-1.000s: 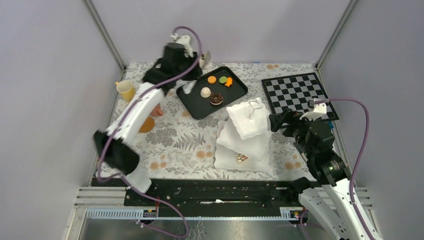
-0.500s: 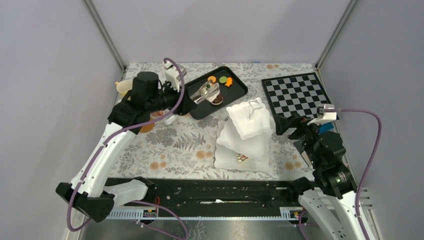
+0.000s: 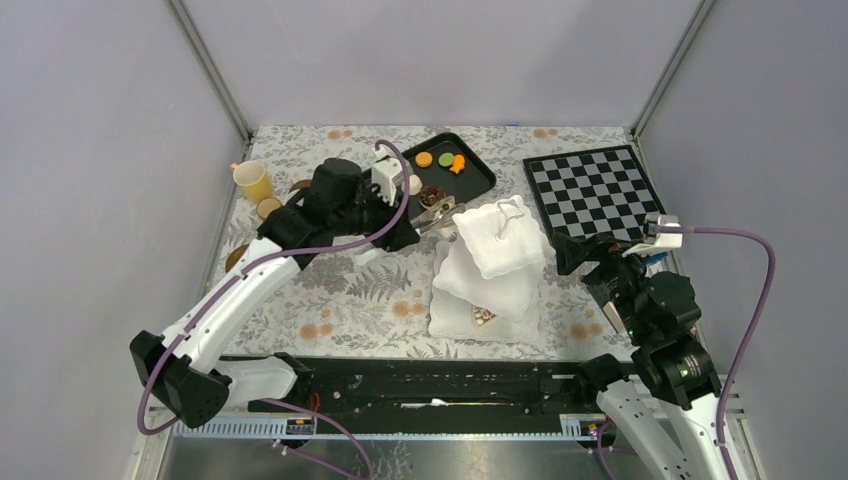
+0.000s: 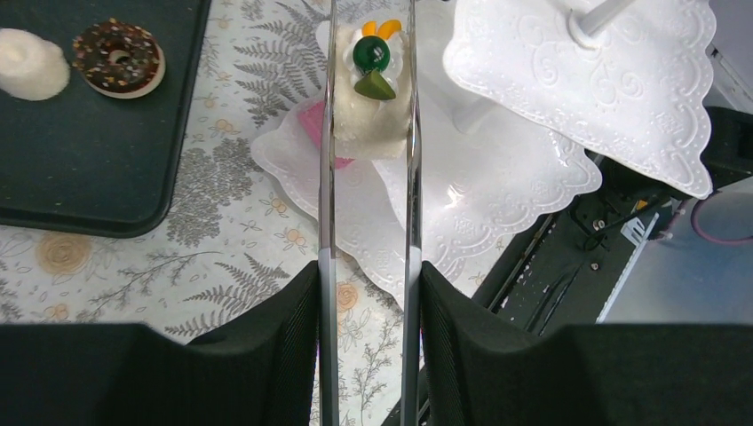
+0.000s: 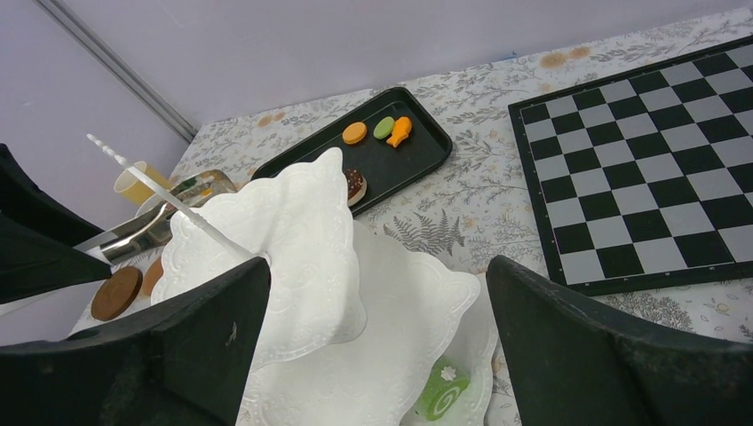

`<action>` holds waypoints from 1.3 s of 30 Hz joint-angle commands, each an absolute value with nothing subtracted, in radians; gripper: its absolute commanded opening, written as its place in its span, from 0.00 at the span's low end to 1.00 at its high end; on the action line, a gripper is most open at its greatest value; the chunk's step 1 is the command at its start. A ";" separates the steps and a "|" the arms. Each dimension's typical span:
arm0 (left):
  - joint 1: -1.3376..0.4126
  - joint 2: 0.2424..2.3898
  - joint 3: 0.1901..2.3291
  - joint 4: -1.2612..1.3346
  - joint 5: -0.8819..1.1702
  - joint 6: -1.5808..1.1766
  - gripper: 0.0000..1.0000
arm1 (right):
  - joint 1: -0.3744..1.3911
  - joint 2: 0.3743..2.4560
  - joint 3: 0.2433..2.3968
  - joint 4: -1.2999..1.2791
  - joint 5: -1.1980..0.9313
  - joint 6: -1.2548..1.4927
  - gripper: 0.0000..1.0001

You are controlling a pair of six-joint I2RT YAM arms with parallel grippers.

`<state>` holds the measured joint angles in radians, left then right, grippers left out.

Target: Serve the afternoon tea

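- Top external view: my left gripper reaches across the floral-print surface to the white three-tier wavy-edged stand. I judge serving is at an early stage.
- Left gripper is clamped on the silver metal tongs. The tongs pinch a white toy cake with green and orange toppings over the edge of the stand's lower tiers. Can't tell if it touches.
- Done: a green swirl roll cake, a pink piece and a topped slice lie on the bottom tier.
- Left on the black rectangular tray: orange round macaron, green round macaron, orange fish-shaped sweet, chocolate sprinkled donut, white dome cake.
- Small yellow cup and round brown saucer sit at the surface's left, well apart from the stand.
- My right gripper: fingers wide apart, empty, beside the stand.
- Only the left wrist view shows the cake in the tongs clearly. Only the right wrist view shows the roll clearly. The left wrist view misses cup and saucer.
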<state>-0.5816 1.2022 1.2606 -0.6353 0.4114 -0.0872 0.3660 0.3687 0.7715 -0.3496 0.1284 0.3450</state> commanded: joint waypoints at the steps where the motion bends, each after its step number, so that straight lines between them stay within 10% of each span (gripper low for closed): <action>1: -0.616 1.215 1.241 -0.503 0.433 -0.101 0.28 | 0.371 0.349 0.806 -0.351 0.126 0.364 0.98; 29: -0.791 1.404 1.262 -0.368 0.317 -0.095 0.31 | 0.371 0.329 0.804 -0.376 0.141 0.387 0.98; 39: -0.796 1.402 1.261 -0.369 0.308 -0.086 0.50 | 0.371 0.336 0.802 -0.374 0.140 0.388 0.98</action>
